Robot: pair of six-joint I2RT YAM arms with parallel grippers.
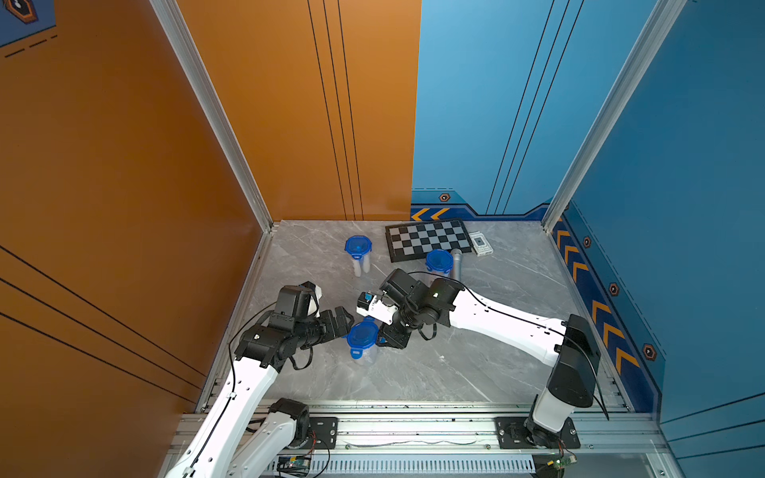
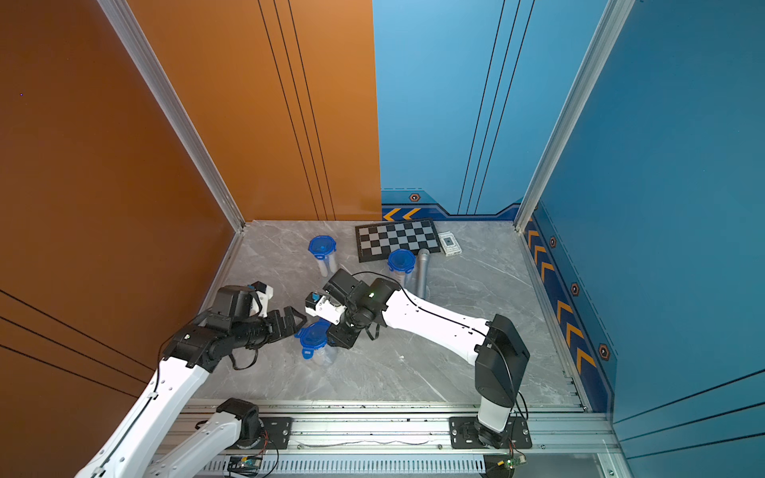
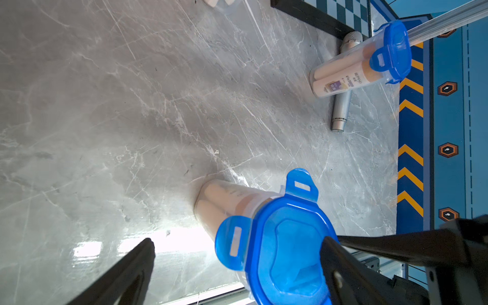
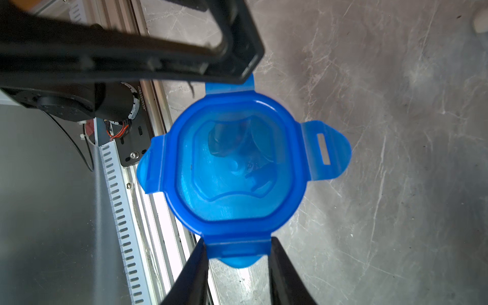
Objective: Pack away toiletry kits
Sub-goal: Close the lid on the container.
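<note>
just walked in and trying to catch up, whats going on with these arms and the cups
Both arms are working on the nearest clear cup, which has bottles inside. Its blue lid sits on top with some tabs sticking out, not snapped down. The right gripper is closed on one tab, and the left gripper hangs open beside the lid. Two more lidded cups stand farther back.

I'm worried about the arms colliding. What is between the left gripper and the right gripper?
The near cup, blue lid on, stands between left gripper and right gripper; both top views show it.
</note>
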